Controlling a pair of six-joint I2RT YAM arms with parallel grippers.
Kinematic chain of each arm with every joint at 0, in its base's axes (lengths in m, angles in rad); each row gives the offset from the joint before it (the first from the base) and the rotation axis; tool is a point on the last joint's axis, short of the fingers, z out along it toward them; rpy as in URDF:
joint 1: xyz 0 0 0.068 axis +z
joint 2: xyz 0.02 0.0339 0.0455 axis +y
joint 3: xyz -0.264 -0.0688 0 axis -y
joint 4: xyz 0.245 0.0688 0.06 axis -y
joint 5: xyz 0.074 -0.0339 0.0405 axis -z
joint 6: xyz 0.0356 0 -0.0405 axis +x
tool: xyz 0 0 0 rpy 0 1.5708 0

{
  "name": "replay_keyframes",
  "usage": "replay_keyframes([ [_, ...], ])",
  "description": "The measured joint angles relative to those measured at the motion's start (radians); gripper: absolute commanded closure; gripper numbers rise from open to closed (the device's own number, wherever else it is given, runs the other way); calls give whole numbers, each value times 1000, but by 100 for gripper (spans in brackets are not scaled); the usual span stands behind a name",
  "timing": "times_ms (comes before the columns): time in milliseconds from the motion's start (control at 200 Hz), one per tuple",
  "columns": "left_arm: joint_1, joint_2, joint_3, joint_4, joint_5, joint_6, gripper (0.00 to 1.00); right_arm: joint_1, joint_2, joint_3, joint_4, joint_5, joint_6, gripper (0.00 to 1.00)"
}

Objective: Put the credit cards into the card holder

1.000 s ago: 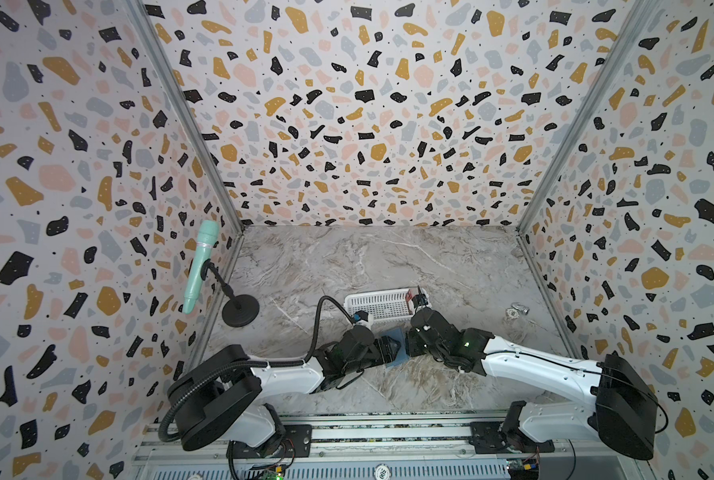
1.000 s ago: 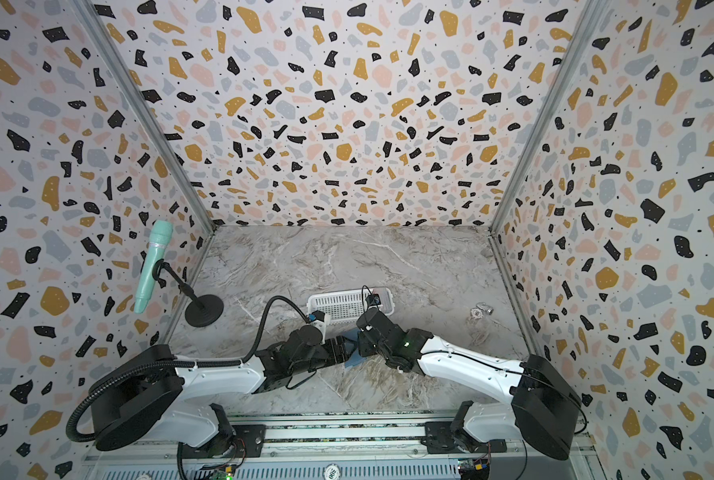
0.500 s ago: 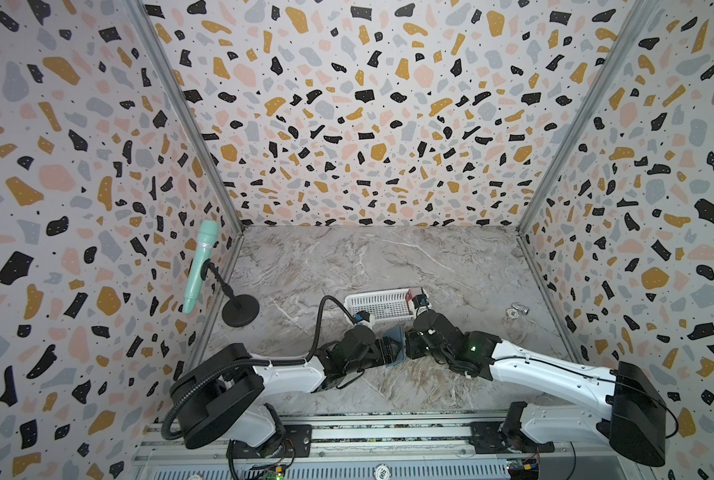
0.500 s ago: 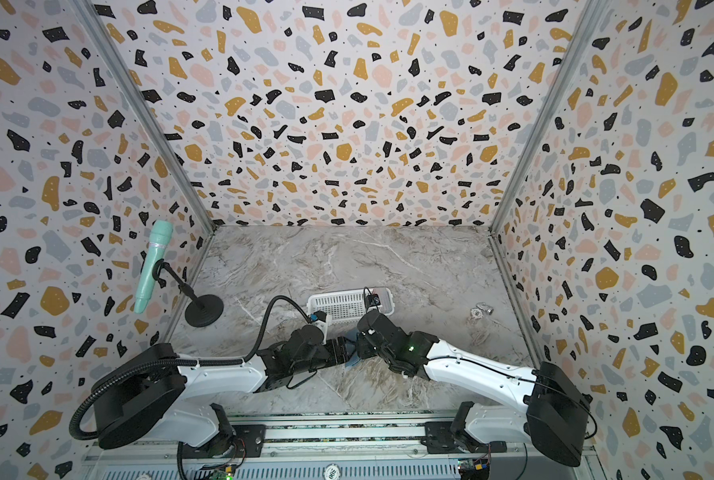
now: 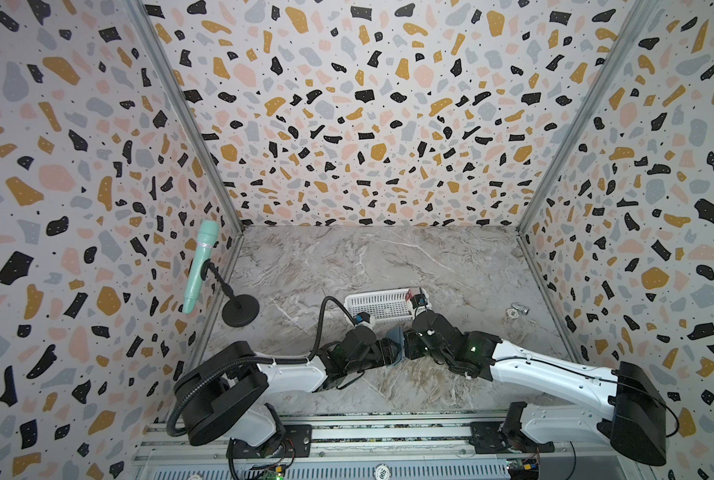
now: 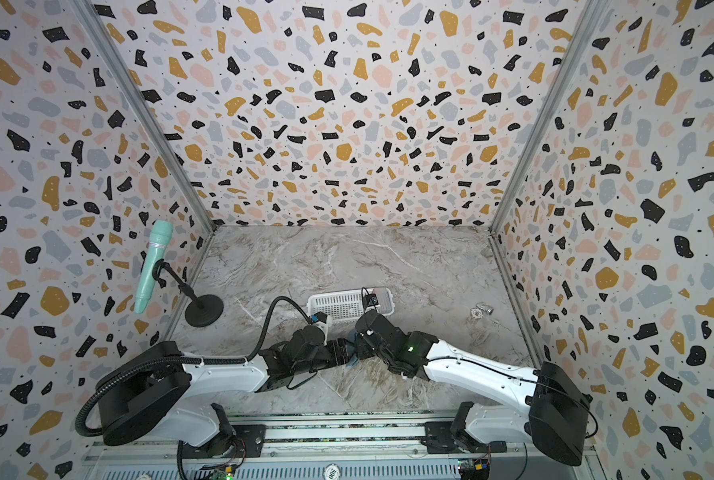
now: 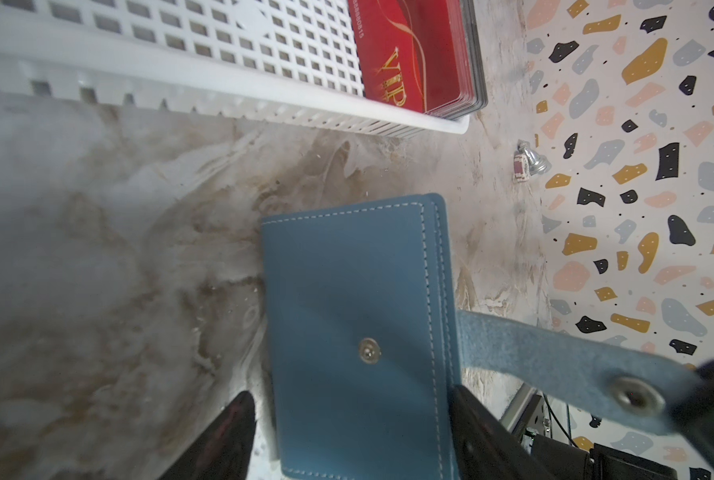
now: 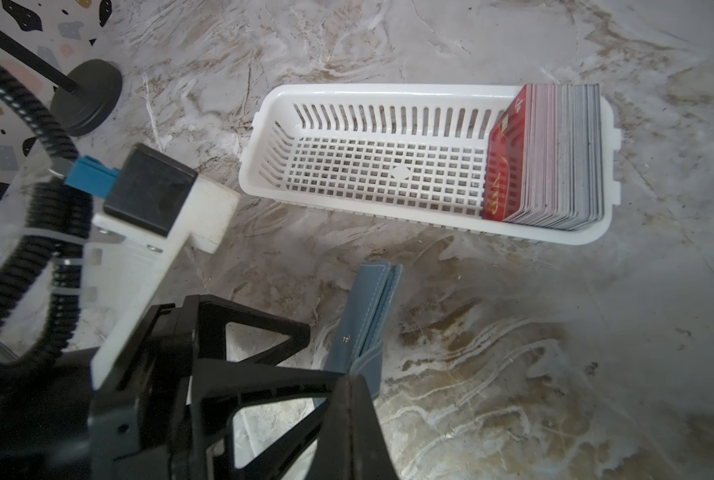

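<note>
**Card holder pinched by its tab, cards wait in the basket**

The card holder point(image 7: 347, 316) is up on its edge low at the table point(image 5: 388, 266). I cannot tell if it rests on it. It is near the white basket point(image 8: 347, 95) but not touching it. It is folded, and its snap tab point(image 7: 554, 353) sticks out undone.

The right gripper point(image 8: 349, 390) is closed tight on the end of that tab. The left gripper point(image 7: 347, 415) has its fingers wide apart, one on each side of the card holder. One finger touches it and the other has a thin gap.

The credit cards point(image 8: 546, 158) stand in a row at one end of the basket, with a red one in front.

Since a second ago, the right arm's big black end has swung out a bit to the side. Both grippers have hardly moved.
</note>
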Motion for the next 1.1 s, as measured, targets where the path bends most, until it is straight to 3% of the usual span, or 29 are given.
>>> replay_keyframes([
  [355,-2,10,7,-12,-9,4,33,3,0,0,-16,14,0,97],
  [946,-2,-61,44,-184,-124,36,42,3,4,0,-34,44,-9,97],
  [1096,0,-82,50,-214,-144,48,51,3,6,-2,-34,44,-15,97],
])
